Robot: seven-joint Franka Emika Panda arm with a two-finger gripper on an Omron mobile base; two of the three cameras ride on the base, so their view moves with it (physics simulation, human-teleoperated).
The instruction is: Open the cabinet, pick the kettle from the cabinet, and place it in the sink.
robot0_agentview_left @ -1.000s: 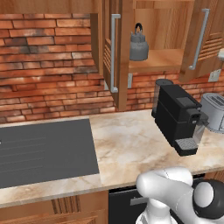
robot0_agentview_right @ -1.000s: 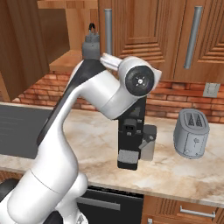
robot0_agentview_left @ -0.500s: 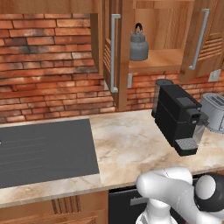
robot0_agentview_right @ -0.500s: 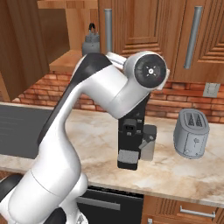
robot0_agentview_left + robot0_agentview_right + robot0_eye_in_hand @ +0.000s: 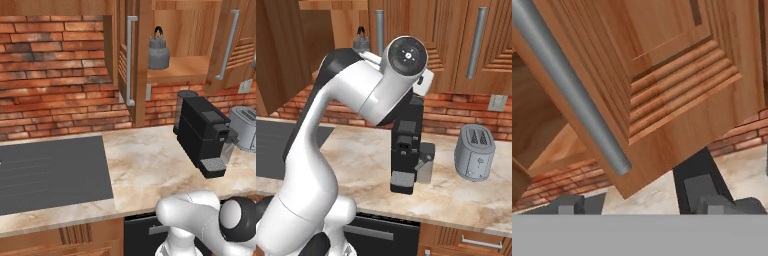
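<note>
While the dark sink drainboard fills the lower left of the left base view, the reddish-brown wooden wall cabinet [image 5: 131, 60] stands open at top centre, small grey metal kettle [image 5: 158, 51] upright on its shelf. Boxy black coffee machine [image 5: 202, 134] right of centre, grey toaster [image 5: 243, 127] at right edge. In hand view, gripper [image 5: 647, 204] fingertips spread wide apart, holding nothing, just below the door's grey bar handle [image 5: 567, 85].

- Your arm's round elbow joint [image 5: 407, 54] now sits higher and farther left than a second ago, covering less of the coffee machine [image 5: 407, 150].
- In the left base view, the dark joint [image 5: 239, 220] edges farther in.
</note>
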